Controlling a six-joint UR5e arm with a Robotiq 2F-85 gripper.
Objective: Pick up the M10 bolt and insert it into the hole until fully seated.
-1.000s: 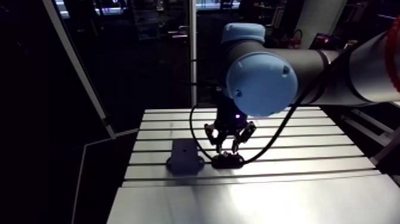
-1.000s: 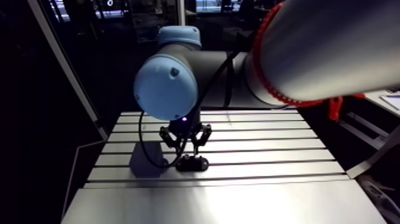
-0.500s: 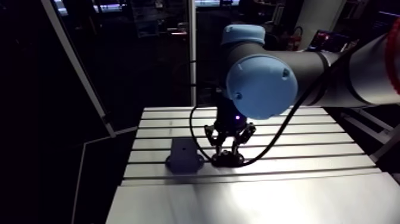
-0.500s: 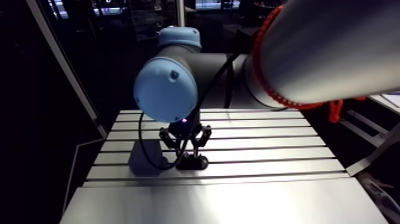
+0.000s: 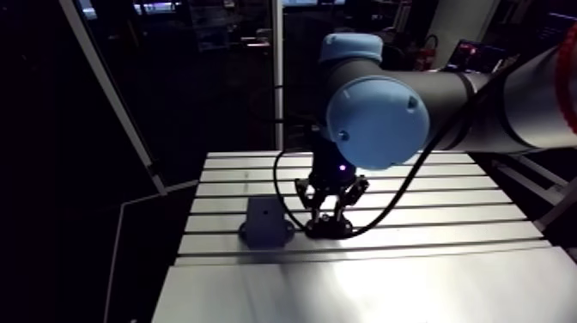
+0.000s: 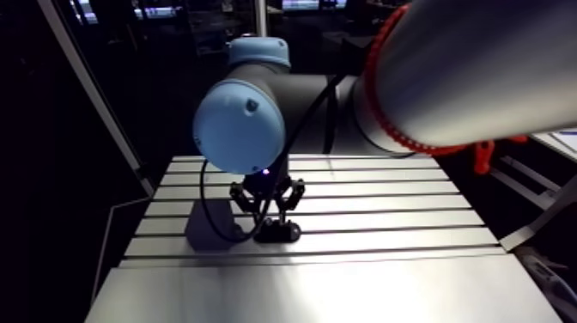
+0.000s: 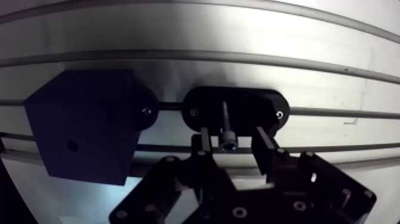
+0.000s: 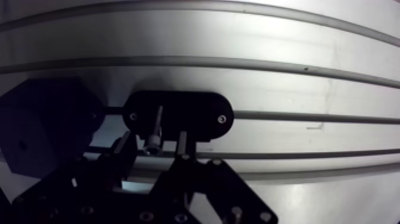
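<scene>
In the wrist view we see a black block (image 7: 83, 122) with a small hole (image 7: 72, 145) in its face. It sits on the slotted worktop (image 7: 333, 71), just beside a black oval holder (image 7: 262, 104) and at about nine o'clock from it. The M10 bolt (image 7: 227, 128) stands upright in that holder, its shank pointing down, away from the hand (image 7: 232, 134). The hand is spread apart and grips nothing, with its fingers (image 7: 204, 140) flanking the bolt head and a gap on each side.

A robotics lab or workshop: a slotted aluminium table (image 5: 386, 275) lies under the pincer (image 7: 232, 143), with a black oval plate (image 7: 256, 110) screwed down just ahead and a black block (image 7: 80, 125) beside it.
</scene>
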